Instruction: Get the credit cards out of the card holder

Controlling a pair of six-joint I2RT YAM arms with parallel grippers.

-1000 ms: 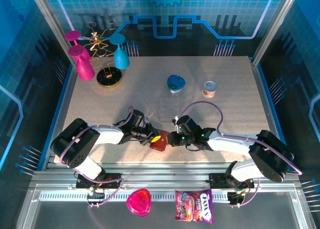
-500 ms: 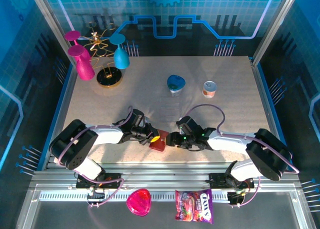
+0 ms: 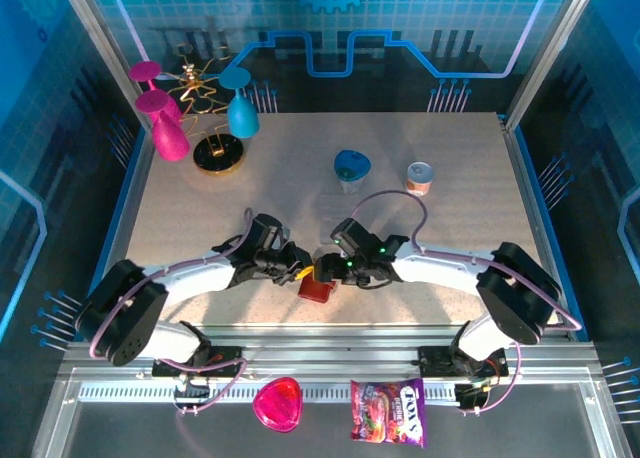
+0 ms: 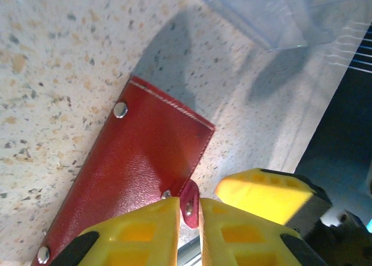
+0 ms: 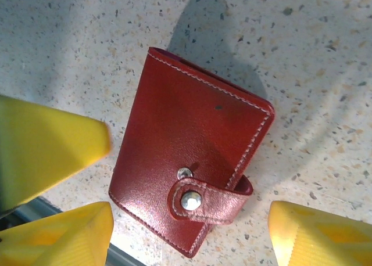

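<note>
I'm holding both arms stretched low over the worktop [image 3: 420,228], converging at the middle of its near edge, where the closed card holder [image 3: 316,288] is lying flat. My left tool [image 4: 189,211] is raised beside it, nearly shut and empty; my right tool [image 5: 186,222] is hanging spread wide over it.

Lower centre: red card holder [image 3: 316,289] on speckled table [image 3: 450,228]; left gripper [image 3: 303,272] and right gripper [image 3: 331,269] meet at its upper edge. Bottom edge: pink heart dish [image 3: 277,403], candy bag [image 3: 388,412].
</note>
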